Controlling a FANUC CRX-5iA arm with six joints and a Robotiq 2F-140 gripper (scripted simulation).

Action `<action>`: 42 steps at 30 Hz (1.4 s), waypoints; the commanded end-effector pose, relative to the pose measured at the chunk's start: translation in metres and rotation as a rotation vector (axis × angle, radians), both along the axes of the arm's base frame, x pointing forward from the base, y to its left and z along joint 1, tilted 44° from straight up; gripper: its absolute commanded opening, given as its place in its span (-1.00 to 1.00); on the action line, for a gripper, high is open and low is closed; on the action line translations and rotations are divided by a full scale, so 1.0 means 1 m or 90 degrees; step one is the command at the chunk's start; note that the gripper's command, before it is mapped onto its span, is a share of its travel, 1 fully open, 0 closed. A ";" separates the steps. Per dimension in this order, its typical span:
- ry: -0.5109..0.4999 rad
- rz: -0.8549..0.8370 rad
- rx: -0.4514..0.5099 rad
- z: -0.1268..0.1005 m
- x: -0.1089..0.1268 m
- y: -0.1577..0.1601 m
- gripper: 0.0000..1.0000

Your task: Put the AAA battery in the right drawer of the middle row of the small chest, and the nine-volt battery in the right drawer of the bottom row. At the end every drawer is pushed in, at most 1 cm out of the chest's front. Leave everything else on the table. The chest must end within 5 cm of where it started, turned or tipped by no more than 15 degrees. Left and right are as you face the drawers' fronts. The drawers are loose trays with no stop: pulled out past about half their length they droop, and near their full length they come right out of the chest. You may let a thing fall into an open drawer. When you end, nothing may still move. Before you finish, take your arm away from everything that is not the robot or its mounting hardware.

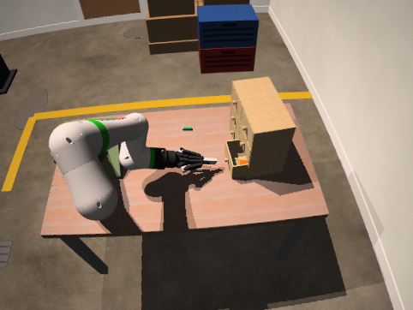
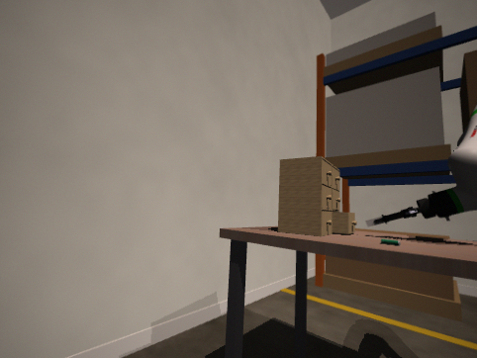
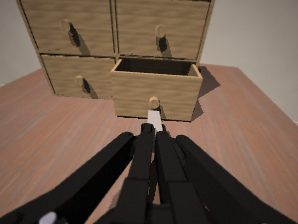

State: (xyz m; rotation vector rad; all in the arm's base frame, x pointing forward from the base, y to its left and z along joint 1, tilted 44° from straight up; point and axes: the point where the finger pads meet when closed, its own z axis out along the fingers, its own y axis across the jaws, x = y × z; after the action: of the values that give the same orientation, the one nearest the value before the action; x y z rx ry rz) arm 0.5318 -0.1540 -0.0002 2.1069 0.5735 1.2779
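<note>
I have the arm stretched low over the table (image 1: 240,201), gripper (image 1: 212,161) level with jaws clenched on nothing, pointing at one open bottom-right drawer (image 3: 156,92) of the chest (image 1: 267,124). One orange nine-volt battery (image 1: 243,161) lies inside; one green AAA battery (image 1: 187,128) lies on the table.

I'm looking into a warehouse or workshop bay: a bare grey concrete floor (image 1: 107,73) marked with yellow safety tape (image 1: 128,105), stacked blue and red plastic crates (image 1: 228,38) beside brown cardboard boxes (image 1: 171,27), and an orange-posted steel storage rack (image 2: 321,148) with blue beams.
</note>
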 end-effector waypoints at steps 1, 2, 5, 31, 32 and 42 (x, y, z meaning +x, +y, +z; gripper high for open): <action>0.000 0.000 0.000 0.000 0.000 0.000 -1.00; 0.000 0.000 0.000 0.000 0.000 0.000 -1.00; 0.000 0.000 0.000 0.000 0.000 0.000 -1.00; 0.000 0.000 0.000 0.000 0.004 0.000 -1.00; 0.000 0.000 0.000 -0.001 0.005 0.000 -1.00; 0.000 0.000 0.000 -0.002 0.015 0.000 -1.00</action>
State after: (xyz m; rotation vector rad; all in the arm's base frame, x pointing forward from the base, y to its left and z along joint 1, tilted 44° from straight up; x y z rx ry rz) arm 0.5426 -0.1545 -0.0015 2.1065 0.5735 1.2783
